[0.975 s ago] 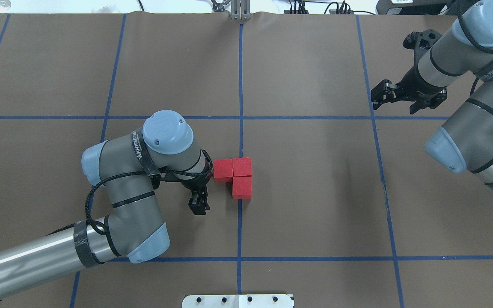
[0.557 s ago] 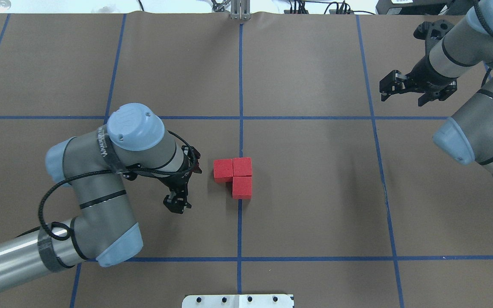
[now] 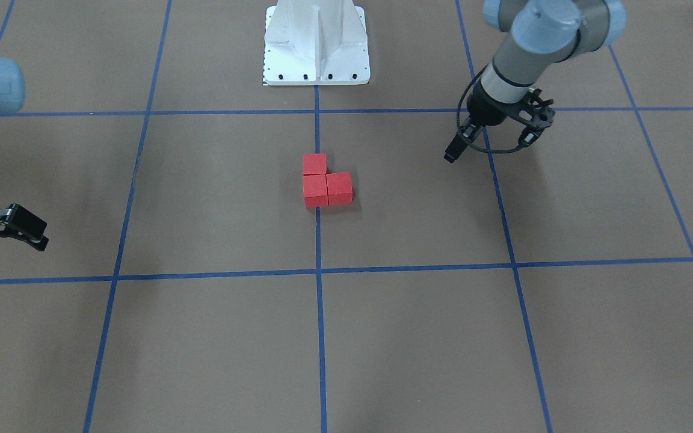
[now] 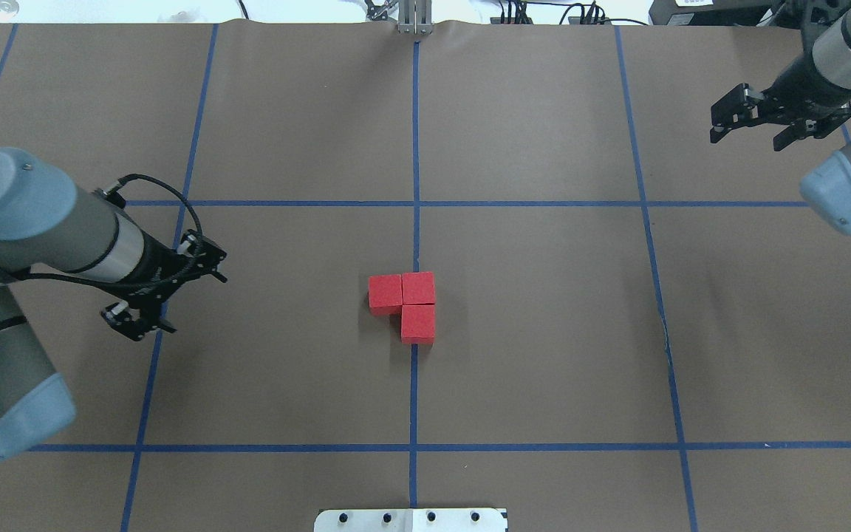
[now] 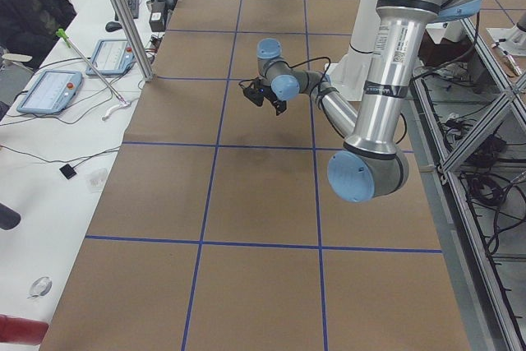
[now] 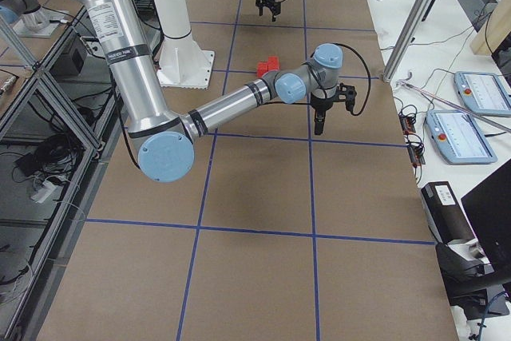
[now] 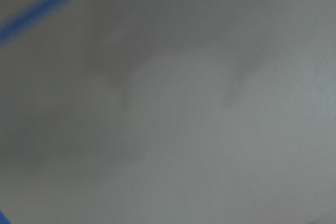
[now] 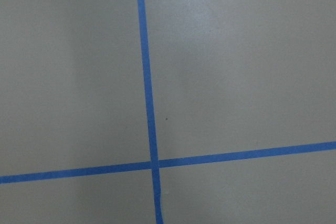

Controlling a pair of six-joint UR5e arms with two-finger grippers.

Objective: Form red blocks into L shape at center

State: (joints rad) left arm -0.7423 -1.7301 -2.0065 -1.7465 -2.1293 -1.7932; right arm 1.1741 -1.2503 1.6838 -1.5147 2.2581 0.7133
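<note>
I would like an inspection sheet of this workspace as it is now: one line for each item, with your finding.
surface: brown table cover, flat, with a blue tape grid.
job's things: three red blocks touching in an L on the centre tape line; the shape looks done.
clutter: nothing seen on the cover.
grippers: left claw open, empty, apart from the blocks; right claw open, empty, at the far right of the table.
cables: black cable looped by the left wrist; loose wires on the side bench.
surroundings: touch panels on the bench.
</note>
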